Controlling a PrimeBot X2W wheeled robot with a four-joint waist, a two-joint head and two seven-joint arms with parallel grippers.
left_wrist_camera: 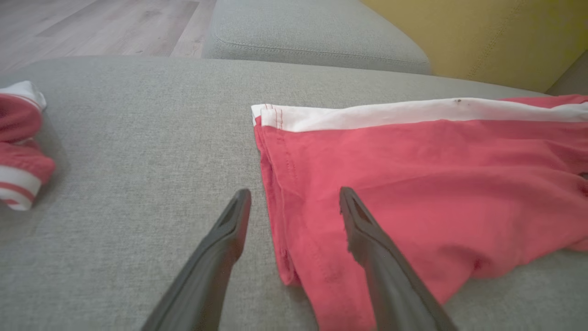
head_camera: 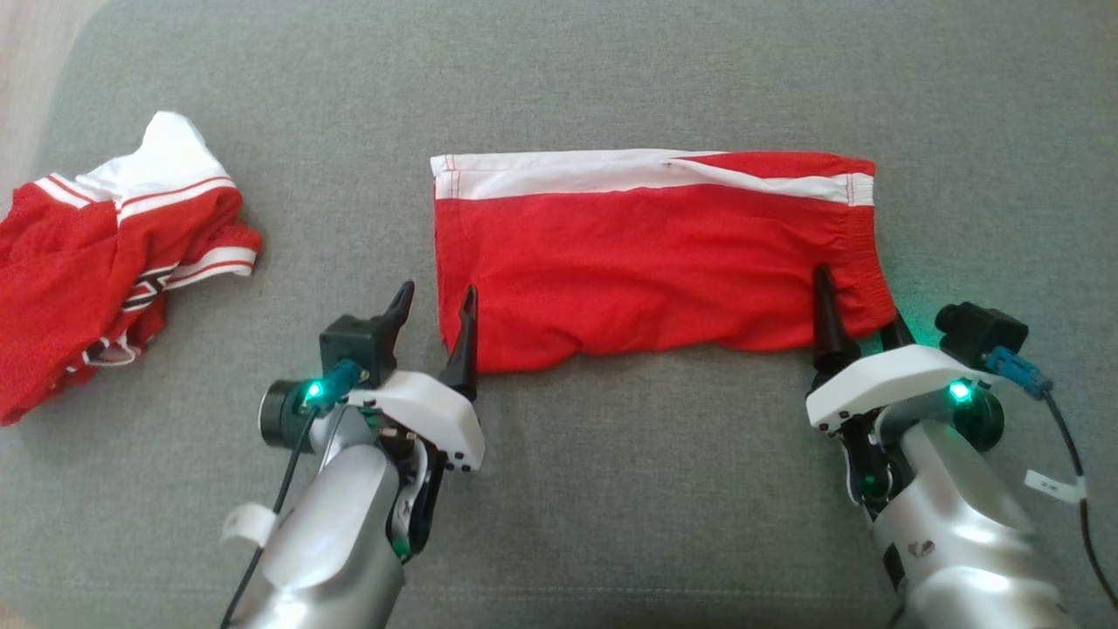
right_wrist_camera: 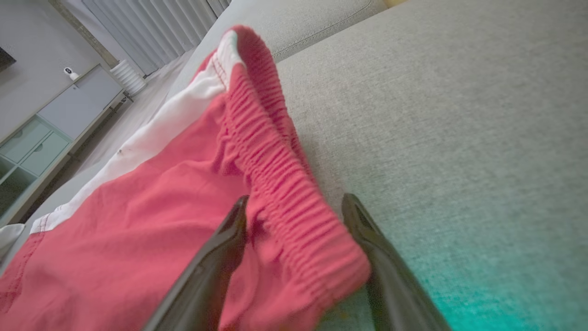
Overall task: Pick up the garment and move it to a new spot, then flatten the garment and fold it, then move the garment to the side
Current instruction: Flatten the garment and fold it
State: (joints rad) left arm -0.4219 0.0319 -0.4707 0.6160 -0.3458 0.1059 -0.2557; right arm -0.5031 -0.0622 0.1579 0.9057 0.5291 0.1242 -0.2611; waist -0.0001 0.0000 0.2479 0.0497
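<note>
The garment [head_camera: 646, 253], red shorts with a white side stripe, lies folded lengthwise and flat on the grey cushion [head_camera: 611, 79]. My left gripper [head_camera: 437, 297] is open at its lower left corner. One finger sits over the red cloth, the other over bare cushion, and the leg hem [left_wrist_camera: 275, 184] runs between them. My right gripper [head_camera: 860, 301] is open at the lower right corner, its fingers straddling the gathered elastic waistband [right_wrist_camera: 275, 184]. The cloth rests loosely between those fingers, not clamped. The garment [left_wrist_camera: 413, 184] stays on the cushion in both wrist views.
A crumpled red and white jersey [head_camera: 113, 253] lies at the cushion's left edge, also the jersey [left_wrist_camera: 18, 138] at far left. Bare grey cushion surrounds the shorts. A second cushion [left_wrist_camera: 312, 37], wooden floor [left_wrist_camera: 92, 23] and a yellow cushion [left_wrist_camera: 496, 37] lie beyond.
</note>
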